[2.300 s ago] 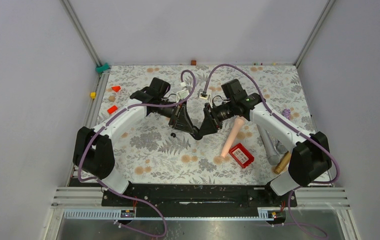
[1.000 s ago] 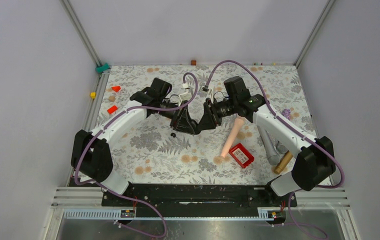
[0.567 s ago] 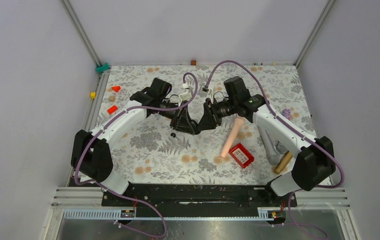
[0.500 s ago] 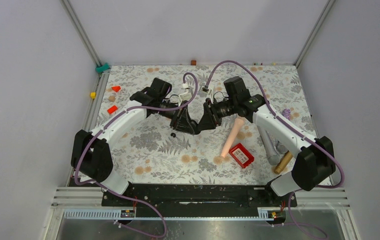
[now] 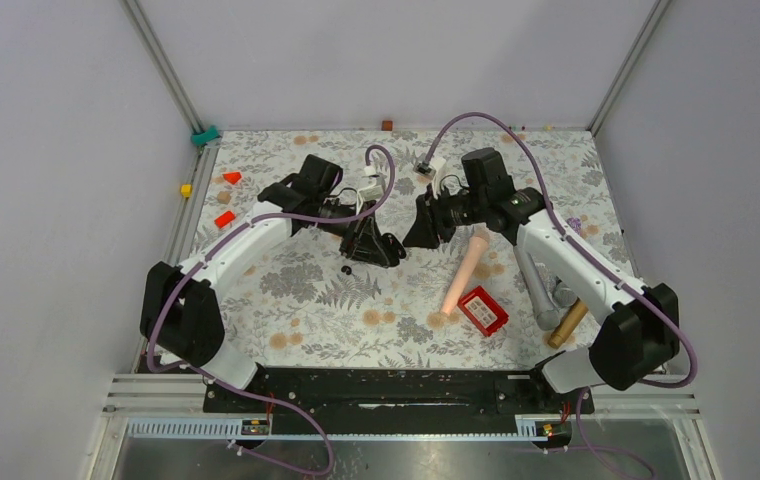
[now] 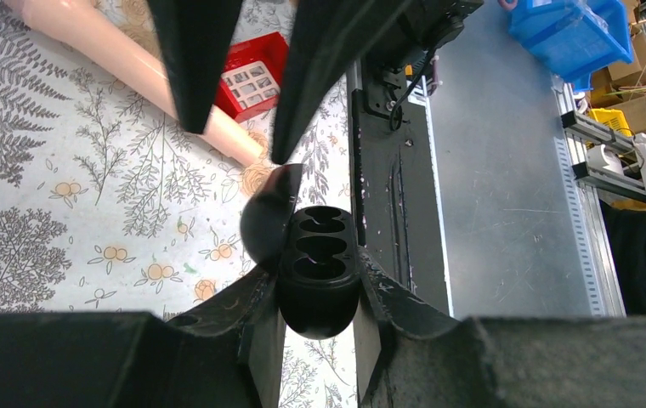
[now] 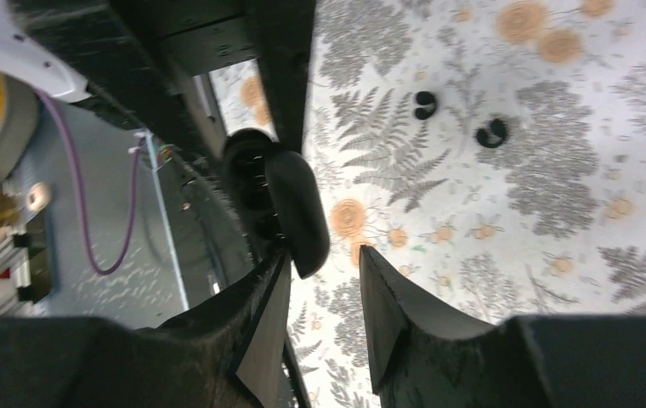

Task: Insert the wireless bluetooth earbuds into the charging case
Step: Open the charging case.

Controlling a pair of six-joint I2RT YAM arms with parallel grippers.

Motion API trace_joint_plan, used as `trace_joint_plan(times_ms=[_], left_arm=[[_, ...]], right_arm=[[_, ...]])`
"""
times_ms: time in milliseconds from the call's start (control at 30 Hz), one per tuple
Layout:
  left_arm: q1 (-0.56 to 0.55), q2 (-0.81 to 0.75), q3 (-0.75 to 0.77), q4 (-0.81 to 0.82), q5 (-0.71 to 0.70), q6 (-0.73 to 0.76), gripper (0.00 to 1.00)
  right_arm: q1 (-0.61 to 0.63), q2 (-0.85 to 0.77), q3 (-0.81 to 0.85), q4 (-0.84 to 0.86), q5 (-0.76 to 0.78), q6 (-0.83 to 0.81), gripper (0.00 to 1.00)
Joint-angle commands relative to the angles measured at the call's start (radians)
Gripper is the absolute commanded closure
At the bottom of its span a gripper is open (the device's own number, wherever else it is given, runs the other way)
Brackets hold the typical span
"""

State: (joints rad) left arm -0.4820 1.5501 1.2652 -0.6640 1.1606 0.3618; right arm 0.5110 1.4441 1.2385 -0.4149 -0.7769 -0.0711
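**At mid-tabletop: case pinched, lid up, buds on the cloth**

Above the middle of the flowered tabletop (image 5: 306,310) the two arms reach toward each other, their tips a little apart. The left pincer (image 6: 318,285) is pressed onto the case (image 6: 315,255), one finger on each side of its rounded body. The case is held clear of the tabletop. Its lid (image 6: 269,217) is swung open to one side, and the dark wells face the left wrist camera.

The right pincer (image 7: 324,263) is spread, with leaf print showing through the gap between its fingers. It grips nothing. The case's lid sits just beyond its fingertips in the right wrist view, and I cannot tell whether a finger touches it. Seen from the left wrist, the right pincer's two dark fingers point down at the case from above, apart from each other.

The buds (image 7: 491,133) lie loose on the tabletop, side by side and just apart, outside the case. In the top view they (image 5: 347,270) are a dark speck just near-left of the left pincer (image 5: 384,248).

To the right of the right pincer (image 5: 421,232) a pink cylinder (image 5: 464,272) lies flat, its near end beside a red box (image 5: 483,309). Two red blocks (image 5: 225,218) sit well off at the far left.
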Motion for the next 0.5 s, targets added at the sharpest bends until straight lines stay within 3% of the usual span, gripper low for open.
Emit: trace_joint_plan(times_ms=[0,267,467], left_arm=[[-0.006,-0.057,-0.001,0.014,0.059,0.012,1.00],[-0.005,-0.052,0.037,-0.041,0.014,0.038,1.00],[0.044,-0.062,0.096,-0.106,0.004,0.073,1.00]], right_arm=[[-0.009,-0.051,0.001,0.026,0.080,-0.024,0.54],[-0.018,-0.127,0.059,-0.044,0.097,-0.066,0.36],[-0.028,-0.140,0.123,-0.080,0.188,-0.089,0.32]])
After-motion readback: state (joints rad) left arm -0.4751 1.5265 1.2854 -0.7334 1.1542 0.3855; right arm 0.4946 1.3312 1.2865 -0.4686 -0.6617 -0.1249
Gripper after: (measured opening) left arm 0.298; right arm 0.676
